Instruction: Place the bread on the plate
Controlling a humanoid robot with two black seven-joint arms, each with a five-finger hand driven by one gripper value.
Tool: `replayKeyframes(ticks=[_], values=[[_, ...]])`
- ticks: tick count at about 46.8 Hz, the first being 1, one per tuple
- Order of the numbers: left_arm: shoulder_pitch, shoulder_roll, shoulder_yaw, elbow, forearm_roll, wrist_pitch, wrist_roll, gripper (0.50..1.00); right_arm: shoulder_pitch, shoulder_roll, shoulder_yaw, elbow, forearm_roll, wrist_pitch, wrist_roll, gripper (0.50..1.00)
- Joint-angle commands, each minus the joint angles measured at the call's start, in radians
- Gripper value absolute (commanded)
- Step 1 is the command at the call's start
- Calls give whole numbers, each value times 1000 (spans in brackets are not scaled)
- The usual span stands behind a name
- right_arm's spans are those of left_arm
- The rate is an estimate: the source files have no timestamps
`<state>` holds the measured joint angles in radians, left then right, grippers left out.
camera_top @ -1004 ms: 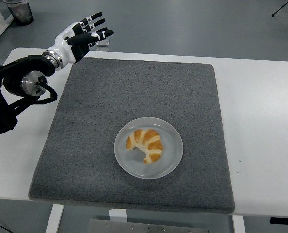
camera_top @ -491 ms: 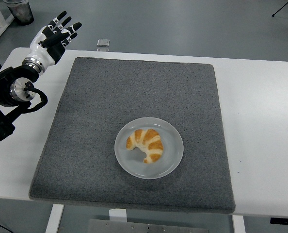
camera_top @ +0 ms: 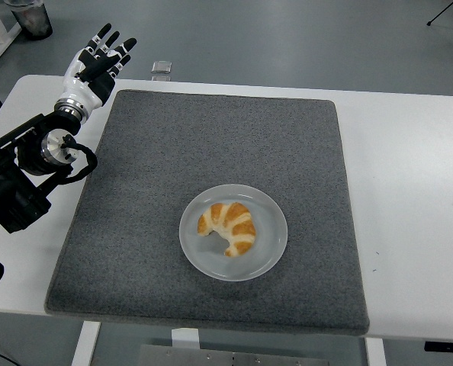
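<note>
The bread [camera_top: 229, 225] lies on the plate [camera_top: 269, 255], centre frame; the left hand [camera_top: 97, 64], upper left, is released, fingers spread.

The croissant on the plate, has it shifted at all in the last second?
No. The croissant lies in the same spot on the plate, and the plate sits unchanged on the grey mat.

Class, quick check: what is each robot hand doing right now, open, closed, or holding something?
Left hand: open, fingers spread, holding nothing, above the table's far left corner.
Right hand: not in view.
</note>
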<state>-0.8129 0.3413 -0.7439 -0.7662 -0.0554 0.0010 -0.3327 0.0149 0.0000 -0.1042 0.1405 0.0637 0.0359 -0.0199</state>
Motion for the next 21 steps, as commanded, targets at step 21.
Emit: replayKeyframes(ticks=[21], values=[[0,-58,-29,62,0,11,-39,1000,0,0,3,1,2,-1,0,952]])
